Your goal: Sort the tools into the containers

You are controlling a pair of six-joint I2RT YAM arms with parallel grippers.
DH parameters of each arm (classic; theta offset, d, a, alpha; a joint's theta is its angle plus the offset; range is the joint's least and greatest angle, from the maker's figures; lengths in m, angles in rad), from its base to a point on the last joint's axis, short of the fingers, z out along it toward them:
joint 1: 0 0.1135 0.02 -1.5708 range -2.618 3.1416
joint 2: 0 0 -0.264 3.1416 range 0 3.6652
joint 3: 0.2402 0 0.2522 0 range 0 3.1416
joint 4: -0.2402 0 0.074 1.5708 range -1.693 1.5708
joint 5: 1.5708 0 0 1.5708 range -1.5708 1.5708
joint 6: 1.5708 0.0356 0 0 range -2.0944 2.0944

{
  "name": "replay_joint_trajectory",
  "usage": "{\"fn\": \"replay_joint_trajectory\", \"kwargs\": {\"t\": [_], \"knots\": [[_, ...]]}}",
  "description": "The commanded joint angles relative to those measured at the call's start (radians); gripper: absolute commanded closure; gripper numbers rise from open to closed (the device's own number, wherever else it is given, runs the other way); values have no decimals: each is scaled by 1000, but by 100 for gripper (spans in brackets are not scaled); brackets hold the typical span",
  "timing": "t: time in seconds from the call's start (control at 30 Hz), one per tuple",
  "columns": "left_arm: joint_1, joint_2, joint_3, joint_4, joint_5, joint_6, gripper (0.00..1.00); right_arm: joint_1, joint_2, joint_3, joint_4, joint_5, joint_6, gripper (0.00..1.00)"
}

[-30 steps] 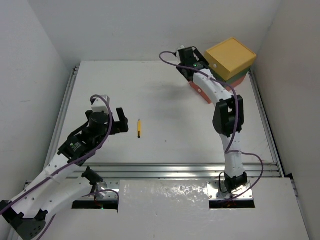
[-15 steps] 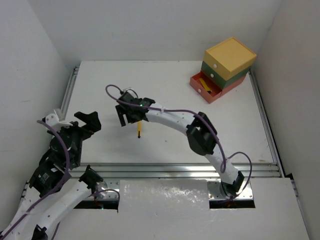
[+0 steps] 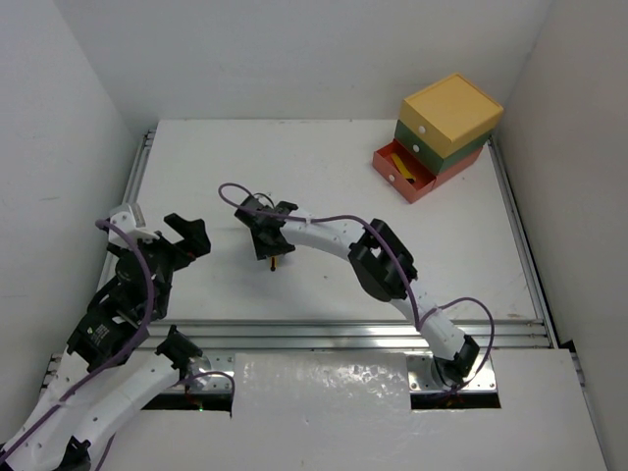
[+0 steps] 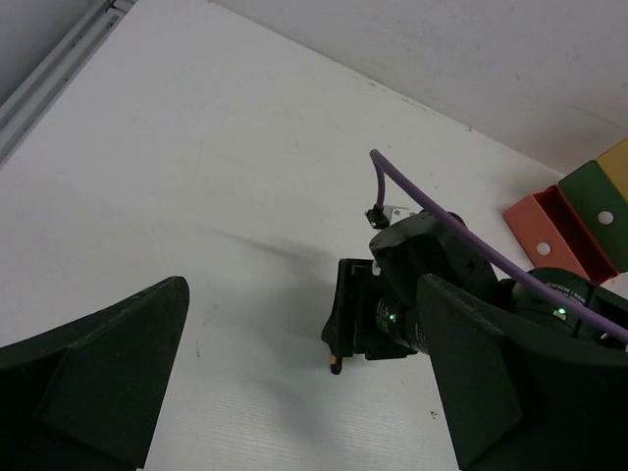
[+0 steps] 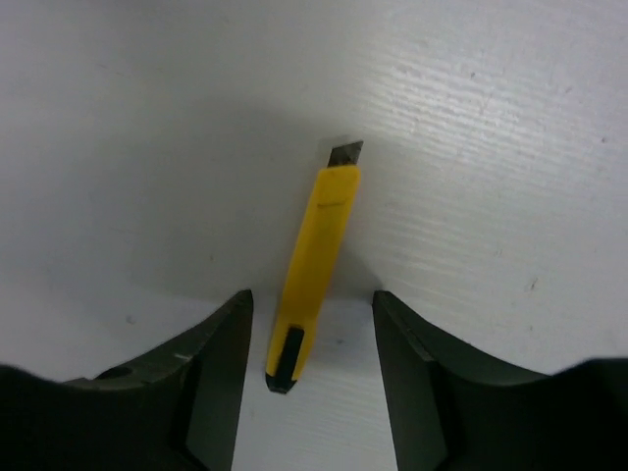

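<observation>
Compared with 0.5 s ago, the right pincer [image 3: 268, 238] is found lower and a little nearer the arm bases, set down over the yellow cutter [image 5: 312, 257]. The left pincer [image 3: 188, 234] is found shifted slightly to the right.

The yellow cutter is laid flat on the white tabletop [image 3: 324, 157], left of its middle. In the right wrist view its blade end is pointed away from the camera and its dark end cap is nearest. The right pincer is spread moderately, with 1 of its fingers [image 5: 211, 378] on each side of the cutter's handle. A gap of bare tabletop is seen on both sides, so the cutter is straddled but not touched. In the top view most of the cutter is hidden under that pincer, and only its near end is shown.

The left pincer is held wide, with nothing between its jaws, above the left part of the tabletop. It is turned toward the right pincer, near it but apart.

The stack of 3 drawers [image 3: 446, 132] is placed at the far right corner, well apart from the cutter. The yellow drawer [image 3: 451, 110] is on top, the green drawer [image 3: 444, 149] is in the middle, and the red-orange drawer [image 3: 417, 186] is at the bottom. The red-orange drawer is pulled out, and something yellow is seen inside it; which tool it is cannot be told.
</observation>
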Motion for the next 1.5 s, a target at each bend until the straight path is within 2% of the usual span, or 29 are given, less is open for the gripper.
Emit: {"fn": "replay_joint_trajectory", "kwargs": {"t": [0.0, 0.07, 0.2, 0.37, 0.47, 0.5, 0.53, 0.57, 0.63, 0.67, 0.77, 0.83, 0.87, 0.93, 1.2, 1.27, 1.3, 1.37, 1.4, 1.43, 1.47], "knots": [[9, -12, 7, 32, 14, 15, 0, -18, 6, -49, -5, -59, 55, 48], [7, -15, 7, 32, 14, 15, 0, -37, 4, -103, 1, -90, 64, 56], [7, -19, 7, 35, 21, 18, 0, -38, 10, -123, -42, -14, 26, 70], [7, -18, 4, 42, 37, 26, 0, -51, -34, -139, -41, 21, -78, 100], [7, -15, 2, 46, 50, 35, 0, -64, -166, -237, 73, 6, -306, 100], [7, -12, 0, 52, 58, 39, 0, -87, -248, -341, 150, -14, -415, 100], [7, -12, -1, 52, 61, 41, 0, -101, -294, -342, 151, -14, -466, 100], [7, -7, -1, 54, 63, 41, 0, -123, -339, -425, 209, -16, -508, 100], [7, -4, -6, 58, 75, 47, 0, -213, -461, -506, 271, -69, -604, 100], [7, -1, -6, 63, 81, 50, 0, -247, -491, -567, 320, -109, -691, 100], [7, 8, -6, 66, 90, 56, 0, -391, -546, -609, 366, -143, -835, 100], [7, 14, -7, 66, 90, 58, 0, -466, -533, -598, 396, -91, -961, 100], [7, 16, -7, 66, 90, 59, 0, -501, -522, -592, 415, -14, -1005, 100], [7, 22, -7, 69, 95, 61, 0, -529, -478, -548, 455, 61, -1123, 100], [9, 34, -9, 74, 107, 70, 0, -658, -298, -207, 362, 197, -1221, 100], [7, 36, -12, 77, 112, 73, 0, -673, -269, -176, 352, 202, -1223, 98], [7, 37, -12, 78, 116, 75, 0, -677, -263, -163, 337, 199, -1223, 88], [7, 42, -13, 80, 121, 76, 0, -677, -252, -164, 331, 205, -1228, 75], [7, 47, -13, 80, 124, 78, 0, -677, -249, -173, 349, 245, -1226, 54], [7, 50, -12, 81, 127, 78, 0, -675, -244, -172, 349, 263, -1223, 49], [7, 51, -12, 83, 130, 79, 0, -675, -241, -167, 342, 268, -1212, 48]]}}
